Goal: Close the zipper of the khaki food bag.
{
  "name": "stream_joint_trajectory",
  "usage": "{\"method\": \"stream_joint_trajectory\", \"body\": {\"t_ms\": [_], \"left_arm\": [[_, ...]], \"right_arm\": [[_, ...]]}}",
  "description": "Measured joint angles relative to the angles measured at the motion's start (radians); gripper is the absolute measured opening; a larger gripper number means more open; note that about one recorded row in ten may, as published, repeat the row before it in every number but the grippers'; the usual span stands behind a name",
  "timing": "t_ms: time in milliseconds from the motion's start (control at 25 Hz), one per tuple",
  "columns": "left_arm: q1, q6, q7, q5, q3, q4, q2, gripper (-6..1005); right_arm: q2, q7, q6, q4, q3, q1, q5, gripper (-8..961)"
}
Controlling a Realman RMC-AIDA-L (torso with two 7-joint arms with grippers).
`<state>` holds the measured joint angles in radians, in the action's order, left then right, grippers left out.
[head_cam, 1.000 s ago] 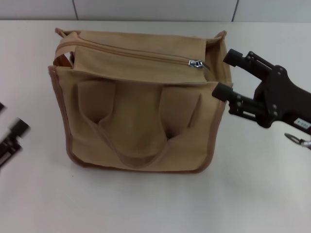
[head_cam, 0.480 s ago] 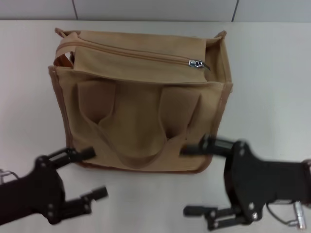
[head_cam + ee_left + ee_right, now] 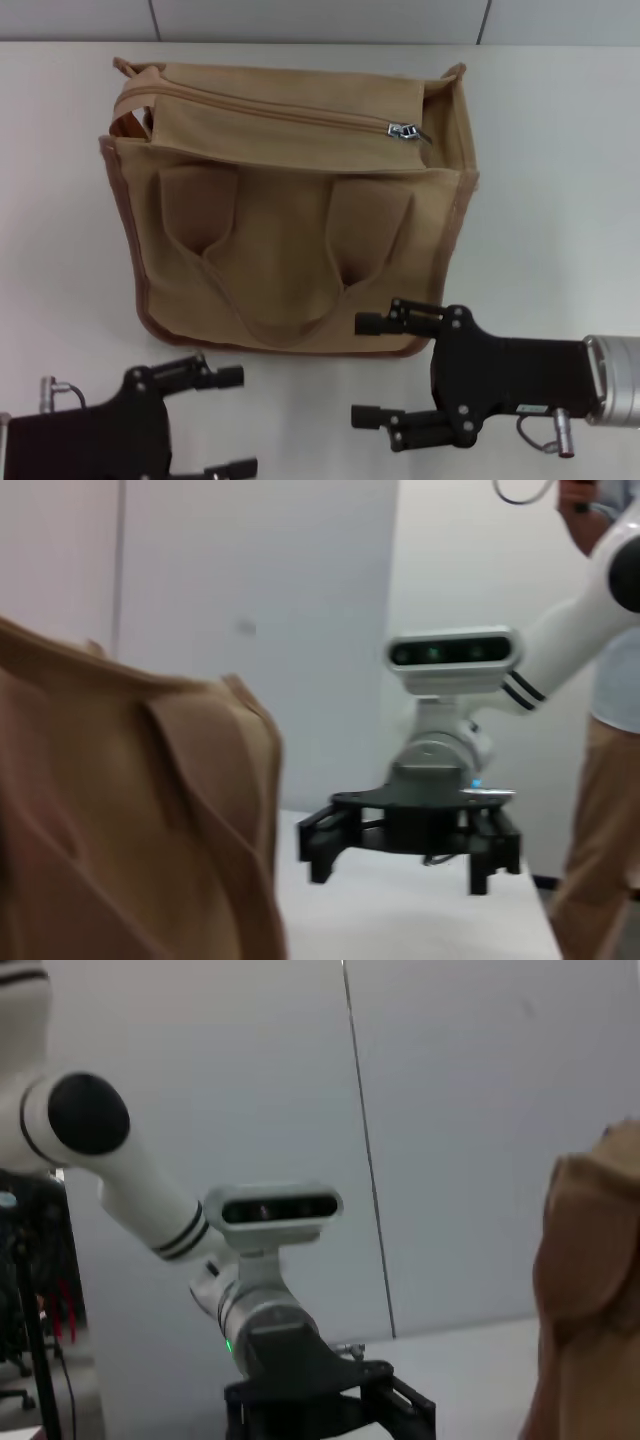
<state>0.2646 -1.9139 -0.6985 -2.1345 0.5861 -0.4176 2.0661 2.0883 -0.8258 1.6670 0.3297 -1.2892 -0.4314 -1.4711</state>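
You've got the khaki food bag (image 3: 285,210) standing on the white table (image 3: 560,180), toward the far-centre of the head view, its front face with one loop handle (image 3: 275,290) turned to the robot. The zipper (image 3: 290,112) runs along the top panel; its silver slider (image 3: 403,131) sits near the bag's right end, and the panel gapes a bit at the left end where an orange-ish lining (image 3: 125,125) shows. Your right gripper (image 3: 385,370) hovers low at the near edge, just beside the bag's bottom right corner, fingers spread wide and pointing left, gripping nothing; the upper finger (image 3: 395,321) is right by the bag's base, contact unclear. Your left gripper (image 3: 232,423) sits at the near left, below the bag's bottom left corner, fingers spread apart too, empty, clear of the bag. From the left wrist view you see the bag's tan side (image 3: 130,820) up close and the right gripper (image 3: 400,855) farther off. The right wrist view shows a bag edge (image 3: 590,1290) and the left gripper (image 3: 330,1410) across the table.
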Motion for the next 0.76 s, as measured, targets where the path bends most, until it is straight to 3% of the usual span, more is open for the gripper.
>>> {"method": "stream_joint_trajectory", "body": {"t_ms": [760], "left_arm": [[0.000,0.039,-0.005,-0.001,0.029,0.001,0.002,784]], "right_arm": [[0.001,0.002,-0.032,-0.018,0.000,0.005,0.007,828]]}}
